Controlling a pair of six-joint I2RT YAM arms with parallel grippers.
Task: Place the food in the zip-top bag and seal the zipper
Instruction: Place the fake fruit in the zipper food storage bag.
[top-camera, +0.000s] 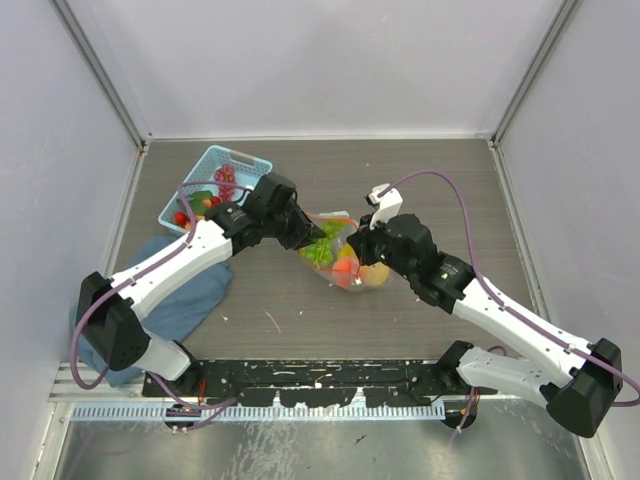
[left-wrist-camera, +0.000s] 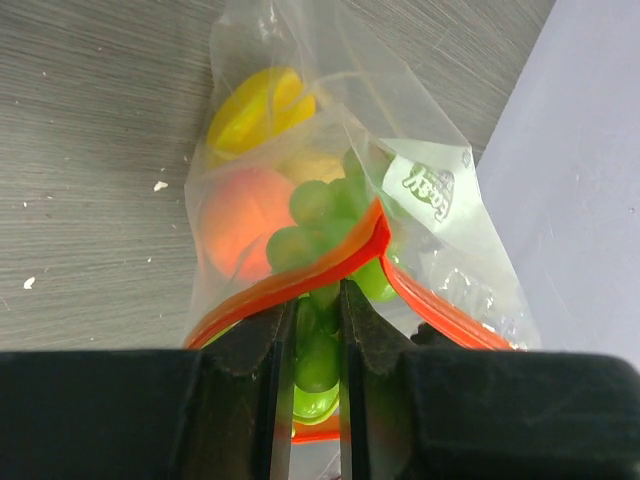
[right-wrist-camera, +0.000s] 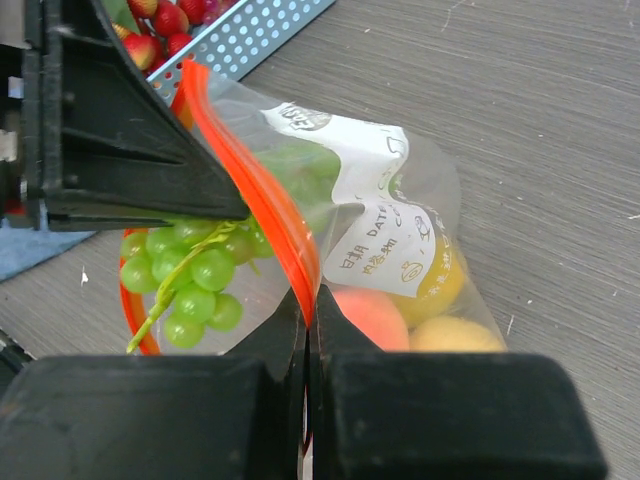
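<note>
The clear zip-top bag (top-camera: 350, 262) lies at mid-table with a peach (left-wrist-camera: 245, 225), a yellow fruit (left-wrist-camera: 258, 108) and another yellow piece (right-wrist-camera: 455, 335) inside. My left gripper (left-wrist-camera: 318, 300) is shut on a bunch of green grapes (left-wrist-camera: 320, 345), which hangs in the bag's open mouth (right-wrist-camera: 185, 275). My right gripper (right-wrist-camera: 311, 300) is shut on the red-orange zipper (right-wrist-camera: 280, 215) and holds that edge up. From above, the left gripper (top-camera: 303, 240) and the right gripper (top-camera: 362, 250) meet over the bag. Red grapes (top-camera: 225, 180) and red berries (top-camera: 182, 217) remain in the basket.
The light blue basket (top-camera: 240, 160) stands at the back left, close behind my left arm. A blue cloth (top-camera: 185, 290) lies under that arm at the left. White walls enclose the table on three sides.
</note>
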